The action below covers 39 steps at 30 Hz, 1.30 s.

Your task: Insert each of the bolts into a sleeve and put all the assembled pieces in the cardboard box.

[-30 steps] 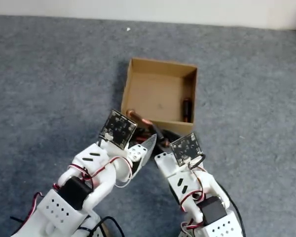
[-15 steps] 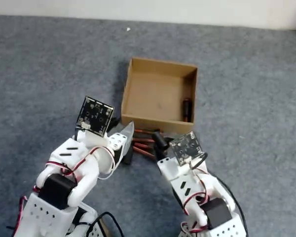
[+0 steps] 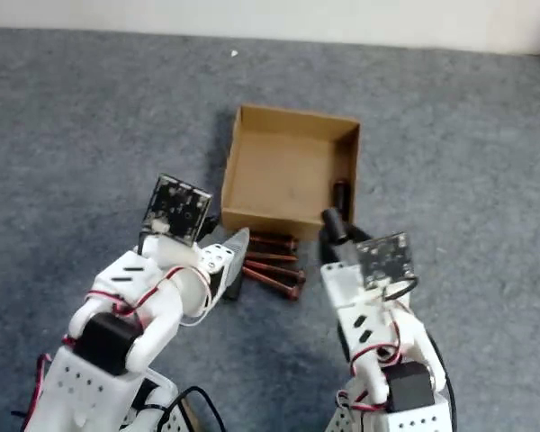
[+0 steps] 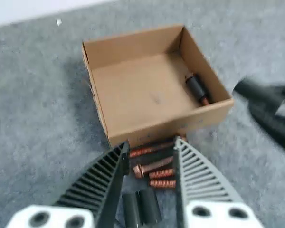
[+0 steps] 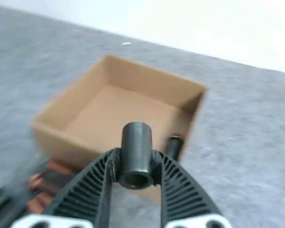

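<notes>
The right claw is closed around a black sleeve. It grips the short tube across its sides, and one open end of the tube faces the wrist camera. From above, this claw and its sleeve hang over the near right corner of the cardboard box, just at the rim.

The box sits open-topped in the middle of the grey bench. One assembled piece, a dark sleeve with a copper-coloured end showing, lies inside against the right-hand wall.

The left claw is partly open and holds nothing. It hangs well above the bench in front of the box's near wall, towards the near left corner. A few copper-coloured bolts lie side by side on the bench just outside that wall, close to touching it. They rest between the two arms, and the left claw's tips stand to either side of them. Two loose sleeves, both black, lie next to each other on the bench between the left claw's fingers, nearer that arm than the bolts.
</notes>
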Each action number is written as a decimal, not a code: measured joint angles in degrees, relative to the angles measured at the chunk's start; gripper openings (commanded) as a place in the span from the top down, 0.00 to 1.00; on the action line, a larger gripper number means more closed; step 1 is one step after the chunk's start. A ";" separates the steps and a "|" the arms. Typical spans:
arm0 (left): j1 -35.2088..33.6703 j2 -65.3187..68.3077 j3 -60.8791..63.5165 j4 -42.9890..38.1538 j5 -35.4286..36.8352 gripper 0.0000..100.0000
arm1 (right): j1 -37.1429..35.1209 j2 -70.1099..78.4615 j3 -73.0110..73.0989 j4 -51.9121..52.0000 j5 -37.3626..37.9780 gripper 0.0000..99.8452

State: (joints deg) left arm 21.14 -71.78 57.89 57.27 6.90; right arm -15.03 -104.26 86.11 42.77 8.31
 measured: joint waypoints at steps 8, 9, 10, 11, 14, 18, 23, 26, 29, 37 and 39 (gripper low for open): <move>0.00 23.30 -12.40 6.15 -9.32 0.82 | 10.02 0.00 0.79 -4.66 -4.40 0.99; 0.35 27.08 -14.51 7.12 -11.69 0.82 | 11.25 0.00 0.79 -4.66 -4.48 0.99; 0.97 30.77 -16.44 8.09 -14.68 0.83 | 12.22 0.00 0.79 -4.66 -4.48 0.99; 1.85 34.55 -17.93 8.88 -18.02 0.84 | 13.19 0.00 0.79 -4.66 -4.48 0.99; 5.45 44.31 -21.27 10.29 -28.57 0.88 | 15.74 0.00 0.79 -4.66 -4.48 0.99; 9.49 53.27 -22.77 10.29 -40.00 0.88 | 19.43 0.00 0.79 -4.66 -4.48 0.99; 13.10 60.57 -22.95 7.91 -46.59 0.88 | 22.24 0.00 0.79 -4.66 -4.48 0.99; 13.45 64.18 -22.95 4.66 -47.12 0.88 | 22.59 0.00 0.79 -4.66 -4.48 0.99; 13.45 67.43 -22.95 1.85 -47.21 0.88 | 22.51 0.00 0.79 -4.66 -4.48 0.99; 17.05 72.09 -23.30 -1.23 -47.21 0.88 | 22.59 0.00 0.79 -4.66 -4.48 0.99; 17.32 73.14 -23.74 -2.73 -47.21 0.88 | 22.59 0.00 0.79 -4.66 -4.48 0.99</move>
State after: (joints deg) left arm 38.46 1.36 34.15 54.55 -40.31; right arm 7.56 -104.26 86.90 38.11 3.82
